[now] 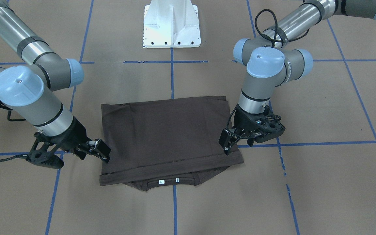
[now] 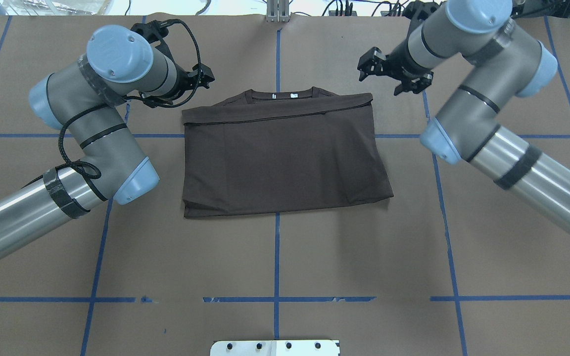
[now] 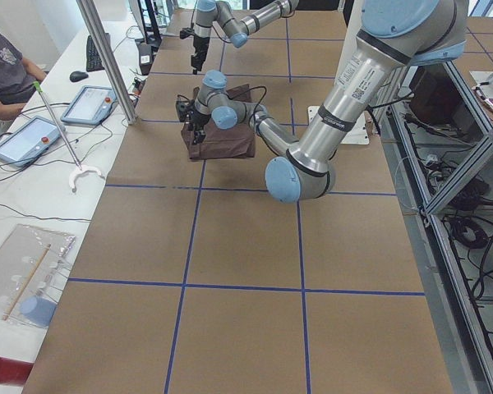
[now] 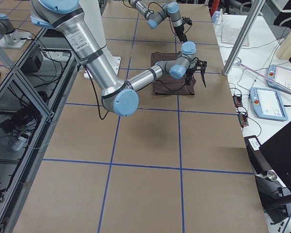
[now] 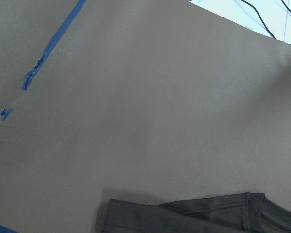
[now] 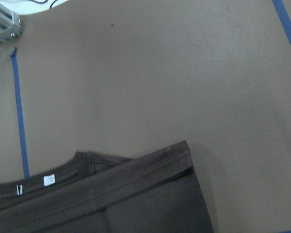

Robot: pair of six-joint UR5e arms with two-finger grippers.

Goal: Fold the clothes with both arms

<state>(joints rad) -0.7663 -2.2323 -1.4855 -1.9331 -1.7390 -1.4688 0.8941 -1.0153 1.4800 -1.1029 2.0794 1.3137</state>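
Two hands hang over the worktop [image 1: 321, 114], both with fingers spread and nothing between them. The left hand [image 1: 237, 145] sits just outside one side edge of the T-shirt [image 1: 168, 130], close to its collar-end corner; from the front camera one finger overlaps the cloth's edge, though the overhead view shows it off to the side. The right hand [image 1: 102, 151] hovers beside the opposite side edge, also near the collar end, apart from the fabric.

Between the hands the dark brown T-shirt lies flat, folded into a rough rectangle, with the collar and its white tags [image 1: 162, 181] peeking out beyond the folded-over hem on the side away from the robot. Each wrist camera catches only a corner of the shirt low in view. Blue tape lines [image 1: 331, 143] cross the worktop beyond both hands, and the white pedestal [image 1: 171, 26] stands behind them.
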